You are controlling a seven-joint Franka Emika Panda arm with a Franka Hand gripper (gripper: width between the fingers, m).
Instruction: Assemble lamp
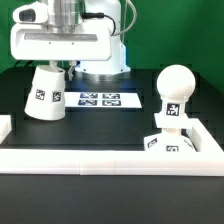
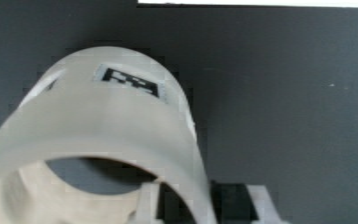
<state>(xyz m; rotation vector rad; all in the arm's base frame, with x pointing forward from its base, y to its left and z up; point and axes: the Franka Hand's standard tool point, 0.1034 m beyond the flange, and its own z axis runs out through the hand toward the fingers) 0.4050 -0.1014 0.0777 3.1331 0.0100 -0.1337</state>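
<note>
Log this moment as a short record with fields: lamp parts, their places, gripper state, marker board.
shade: white truncated cone on the exterior view's left, wide end down, resting on the black table, tag facing the camera
bulb: ball-like part on the exterior view's right, standing upright on the base
base: small square part under the bulb, inside the corner of the white frame
gripper: directly above the shade; the wrist view shows the shade close up; it holds the shade
marker board: flat tagged strip behind, right of the shade
</note>
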